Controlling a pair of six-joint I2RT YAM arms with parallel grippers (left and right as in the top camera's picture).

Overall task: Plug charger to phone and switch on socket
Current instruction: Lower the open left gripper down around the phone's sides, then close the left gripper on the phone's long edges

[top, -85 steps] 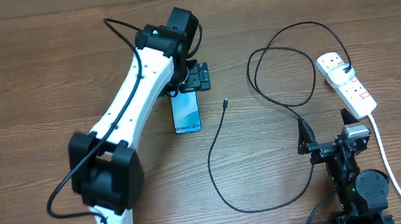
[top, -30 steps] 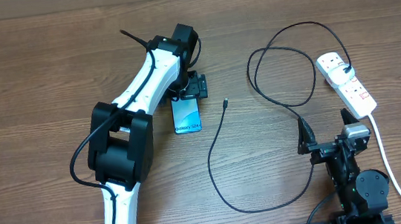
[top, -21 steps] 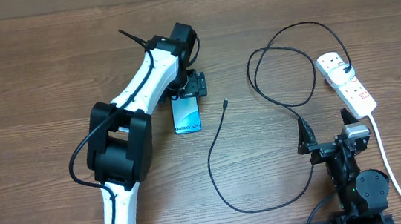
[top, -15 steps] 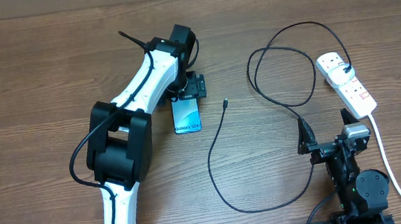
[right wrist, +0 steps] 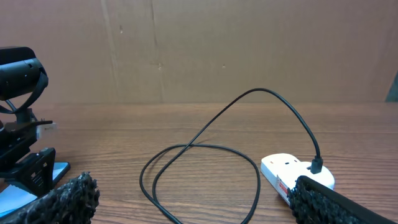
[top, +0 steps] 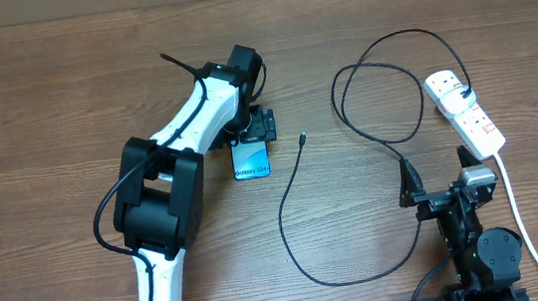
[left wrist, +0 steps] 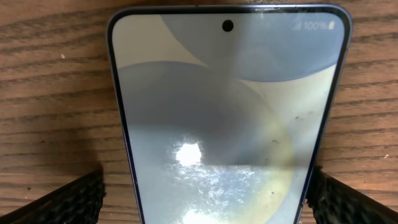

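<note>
Wood-grain table (top: 43,94), phone (top: 252,164) (flat) — cardboard wall (right wrist: 186,50) behind

The left arm (top: 193,113) is built of white tubular links joined by bulky black joint housings, and a thin black cable (top: 105,228) loops along its side. The right arm (top: 479,239) is black all over, with a round joint housing and a small silver-grey block (top: 478,177) near its top. The left tool (left wrist: 205,198) and right tool (right wrist: 186,199) have black fingers (left wrist: 68,199) with a fine knobbly grid texture.
</note>
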